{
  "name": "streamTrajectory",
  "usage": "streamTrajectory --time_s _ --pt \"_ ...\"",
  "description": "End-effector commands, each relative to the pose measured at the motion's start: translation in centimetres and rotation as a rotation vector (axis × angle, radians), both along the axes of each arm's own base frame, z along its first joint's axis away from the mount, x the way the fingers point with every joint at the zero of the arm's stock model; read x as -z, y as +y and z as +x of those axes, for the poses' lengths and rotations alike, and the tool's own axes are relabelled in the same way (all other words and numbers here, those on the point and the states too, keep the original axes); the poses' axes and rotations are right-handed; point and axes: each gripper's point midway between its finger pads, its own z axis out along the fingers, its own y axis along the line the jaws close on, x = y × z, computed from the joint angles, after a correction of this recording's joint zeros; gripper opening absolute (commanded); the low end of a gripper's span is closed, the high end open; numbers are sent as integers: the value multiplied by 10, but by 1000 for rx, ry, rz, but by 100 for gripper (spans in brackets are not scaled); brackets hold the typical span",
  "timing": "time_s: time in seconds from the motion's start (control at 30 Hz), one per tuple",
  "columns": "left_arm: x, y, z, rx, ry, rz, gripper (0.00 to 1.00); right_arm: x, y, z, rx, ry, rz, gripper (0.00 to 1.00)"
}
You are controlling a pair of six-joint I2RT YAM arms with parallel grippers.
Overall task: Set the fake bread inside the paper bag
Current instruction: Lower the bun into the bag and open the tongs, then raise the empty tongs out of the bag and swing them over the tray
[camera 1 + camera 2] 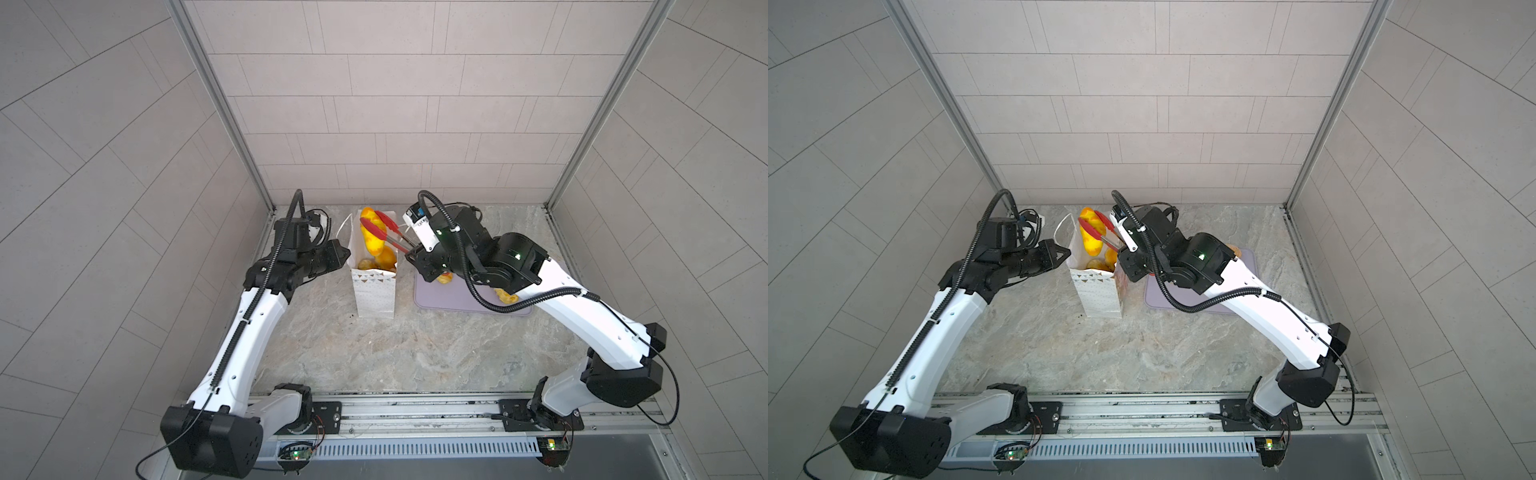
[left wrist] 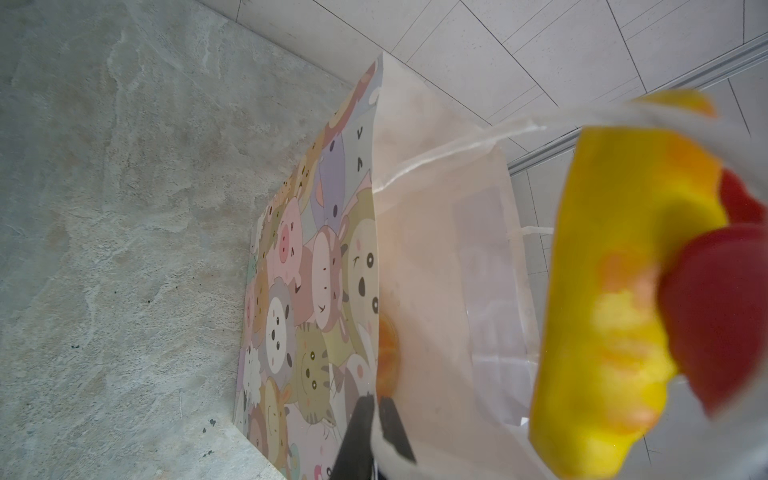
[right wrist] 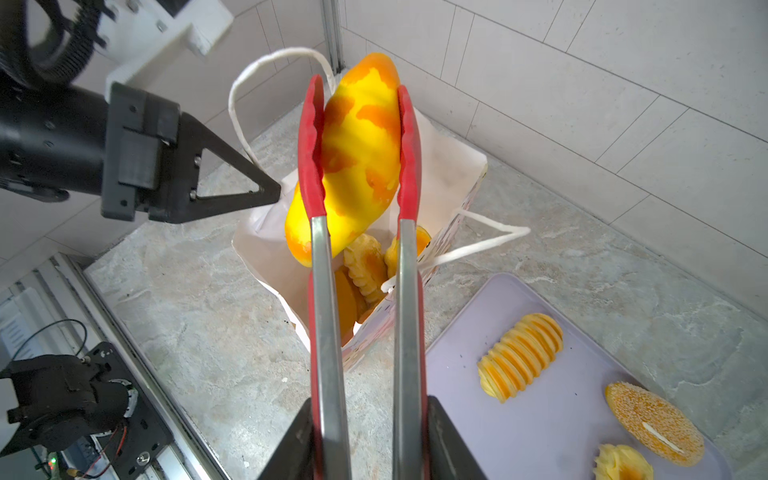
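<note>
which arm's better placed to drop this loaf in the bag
Right. The right gripper holds the tongs, which clamp the yellow-orange loaf over the paper bag's open mouth. The left gripper is shut on the bag's rim, steadying it.

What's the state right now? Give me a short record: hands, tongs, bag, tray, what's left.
left hand: shut on the bag rim
right hand: shut on the tongs
tongs: clamp a yellow-orange loaf over the bag's mouth
in bag: several breads
tray: ridged loaf, seeded bun, roll
left to do: the clamped loaf, plus the three visible on the tray
</note>
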Motion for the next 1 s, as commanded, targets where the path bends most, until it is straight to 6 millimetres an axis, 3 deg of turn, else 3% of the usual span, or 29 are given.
streamTrajectory --time_s 0.0,0.23,0.63,0.97 --pt "-8 -1 -5 4 -18 -5 8 -16 -6 6 33 -73 -18 40" --pt "-8 -1 -5 4 -17 -4 8 -10 -3 8 30 -66 -34 45" --pt "-5 -1 -5 4 -12 -4 8 -20 -6 4 33 -83 -3 52" --pt "-5 -1 -6 5 -13 -3 8 -46 -36 8 126 -188 -2 52"
